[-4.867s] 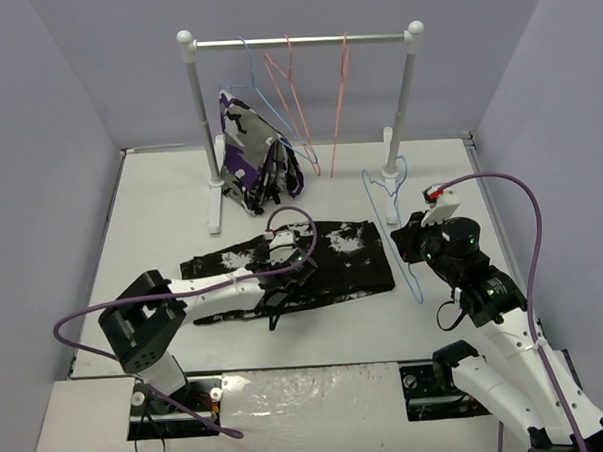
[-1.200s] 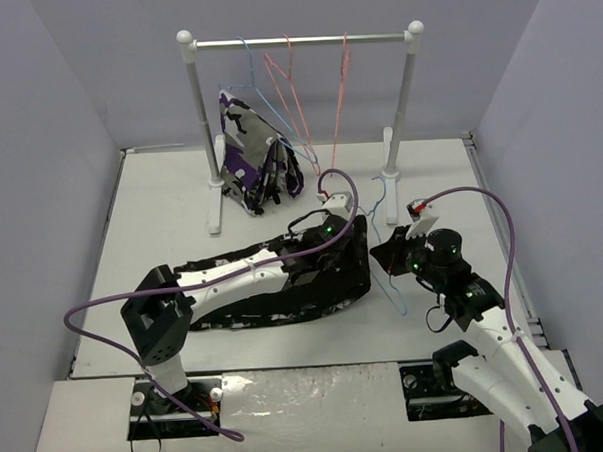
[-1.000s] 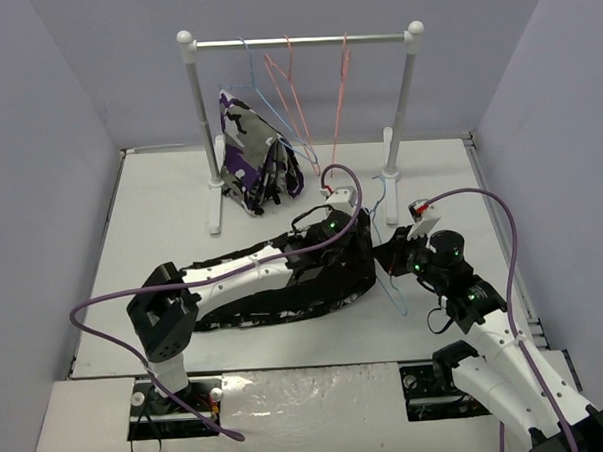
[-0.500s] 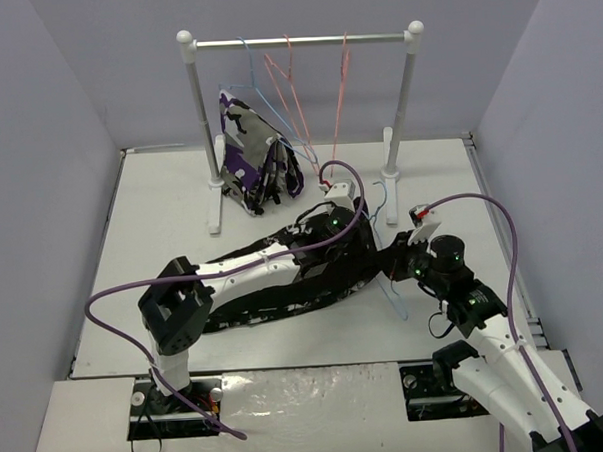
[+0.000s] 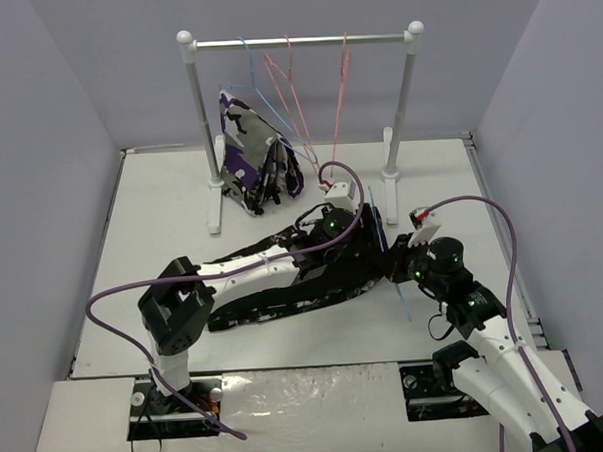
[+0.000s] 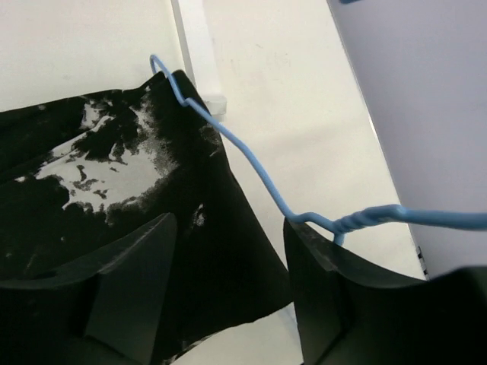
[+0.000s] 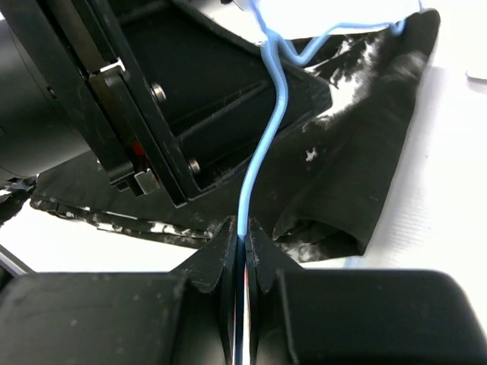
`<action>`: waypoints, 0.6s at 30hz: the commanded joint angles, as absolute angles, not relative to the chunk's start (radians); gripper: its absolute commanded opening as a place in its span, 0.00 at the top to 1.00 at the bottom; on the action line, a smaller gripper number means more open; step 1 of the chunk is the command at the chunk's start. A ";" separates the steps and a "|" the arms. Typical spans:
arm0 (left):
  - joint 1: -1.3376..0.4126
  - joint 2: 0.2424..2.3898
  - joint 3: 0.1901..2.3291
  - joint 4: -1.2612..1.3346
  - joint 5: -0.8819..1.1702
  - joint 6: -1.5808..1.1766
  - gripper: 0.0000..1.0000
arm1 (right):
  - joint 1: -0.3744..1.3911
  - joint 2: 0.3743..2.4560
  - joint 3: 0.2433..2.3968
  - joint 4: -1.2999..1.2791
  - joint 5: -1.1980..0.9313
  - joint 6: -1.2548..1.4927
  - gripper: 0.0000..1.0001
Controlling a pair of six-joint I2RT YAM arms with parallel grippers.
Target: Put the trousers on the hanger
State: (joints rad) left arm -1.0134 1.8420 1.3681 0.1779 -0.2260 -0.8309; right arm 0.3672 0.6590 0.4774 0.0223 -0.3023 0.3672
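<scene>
The trousers (image 5: 284, 277) are lying mid-table, one end reaching the hanger (image 6: 426, 215) at their 3 o'clock — the right gripper (image 7: 243, 236), clamped on its wire, should be holding steady while the left gripper (image 6: 232, 281), fingers apart, grip unclear, is threading cloth slowly.

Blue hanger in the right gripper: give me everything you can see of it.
The hanger is thin light-blue wire with a twisted neck, which shows in the left wrist view. The right gripper is shut on one straight run of it. It lies slanted over the wide end of the trousers, with one bent corner at the fabric's edge. The hook is not clearly visible, and I cannot tell whether cloth is threaded through the frame.
</scene>
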 commanded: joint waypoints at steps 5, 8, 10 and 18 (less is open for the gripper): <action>-1.008 1.692 1.322 0.200 -0.195 -0.753 0.35 | 0.373 0.666 0.480 0.084 -0.307 0.359 1.00; -1.006 1.627 1.265 0.175 -0.195 -0.747 0.39 | 0.373 0.678 0.481 0.085 -0.304 0.352 1.00; -1.007 1.585 1.225 0.172 -0.199 -0.755 0.41 | 0.373 0.681 0.474 0.088 -0.306 0.351 1.00; -1.006 1.466 1.103 0.153 -0.227 -0.786 0.39 | 0.373 0.702 0.436 0.114 -0.305 0.352 1.00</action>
